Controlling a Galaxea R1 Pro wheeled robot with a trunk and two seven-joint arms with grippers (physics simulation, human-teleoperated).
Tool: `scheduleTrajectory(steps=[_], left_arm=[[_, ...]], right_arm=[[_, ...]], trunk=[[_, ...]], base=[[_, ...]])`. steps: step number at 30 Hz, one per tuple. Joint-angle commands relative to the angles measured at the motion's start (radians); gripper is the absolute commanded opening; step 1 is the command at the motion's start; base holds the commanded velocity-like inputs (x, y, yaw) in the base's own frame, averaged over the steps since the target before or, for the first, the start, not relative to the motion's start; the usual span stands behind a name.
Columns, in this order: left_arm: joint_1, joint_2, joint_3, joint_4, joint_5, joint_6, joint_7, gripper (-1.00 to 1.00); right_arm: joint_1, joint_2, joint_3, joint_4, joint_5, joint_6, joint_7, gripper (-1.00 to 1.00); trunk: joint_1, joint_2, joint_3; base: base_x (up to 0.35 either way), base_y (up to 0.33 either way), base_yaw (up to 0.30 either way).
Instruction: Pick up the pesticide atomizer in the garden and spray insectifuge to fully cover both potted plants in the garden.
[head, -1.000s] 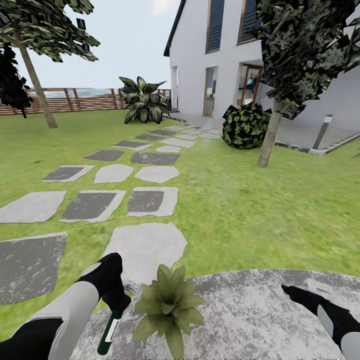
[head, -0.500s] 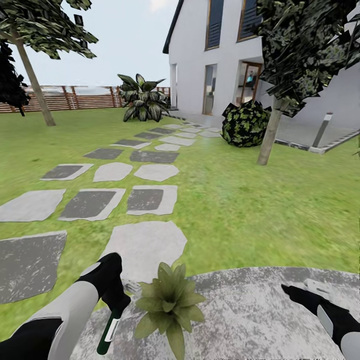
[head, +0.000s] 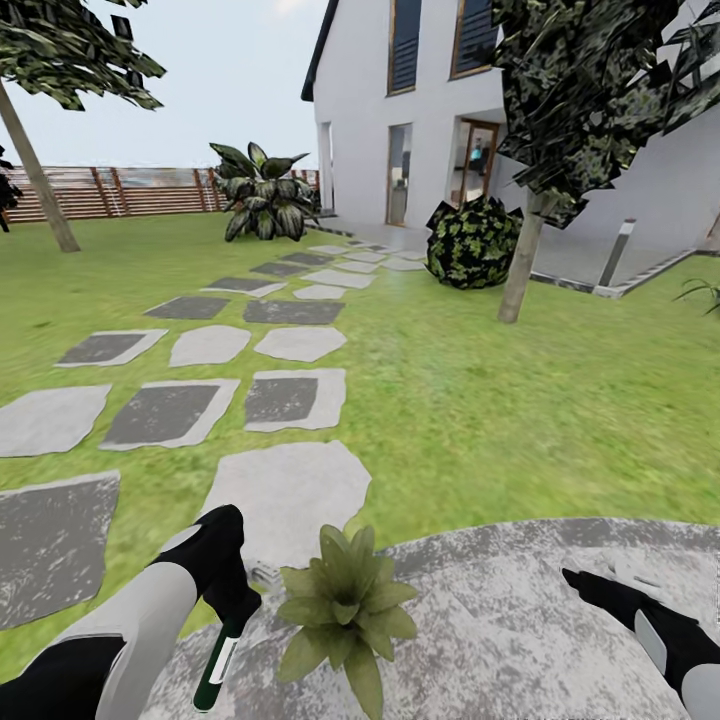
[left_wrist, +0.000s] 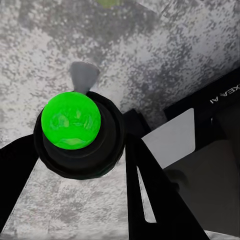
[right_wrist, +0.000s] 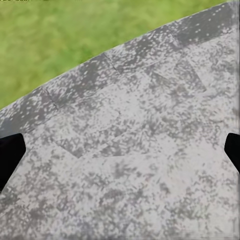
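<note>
The left gripper (head: 232, 605) is gripping the pesticide atomizer (head: 215, 667), whose slim green body is hanging down over the near left edge of the round paved patio (head: 520, 620). Just right of it, one potted plant (head: 345, 605) is sitting on the patio. The right gripper (head: 585, 582) is hovering over the patio at the near right, fingers spread wide with nothing between them

Mottled, rough stone patio (head: 520, 620); slatted wooden fence (head: 130, 190); smooth white house walls (head: 360, 110).
</note>
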Motion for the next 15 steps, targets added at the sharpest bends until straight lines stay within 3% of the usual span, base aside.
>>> scheduleTrajectory(steps=[1,8,15], left_arm=[[0.000,-0.001,0.005,-0.002,-0.011,0.006,-0.009,-1.00],[0.000,-0.002,0.004,-0.001,-0.011,0.006,-0.009,-1.00],[0.000,-0.002,0.003,0.003,-0.011,0.004,-0.008,-1.00]], right_arm=[[-0.001,0.001,-0.009,-0.002,0.010,0.005,0.007,1.00],[-0.001,0.001,-0.009,-0.002,0.010,0.005,0.006,1.00],[-0.001,0.001,-0.009,-0.001,0.011,0.005,0.006,1.00]], trunk=[[0.000,0.000,-0.002],[0.000,0.000,-0.006],[0.000,0.000,-0.006]], base=[[0.170,0.124,-0.210],[0.239,0.189,-0.100],[0.037,0.030,-0.002]])
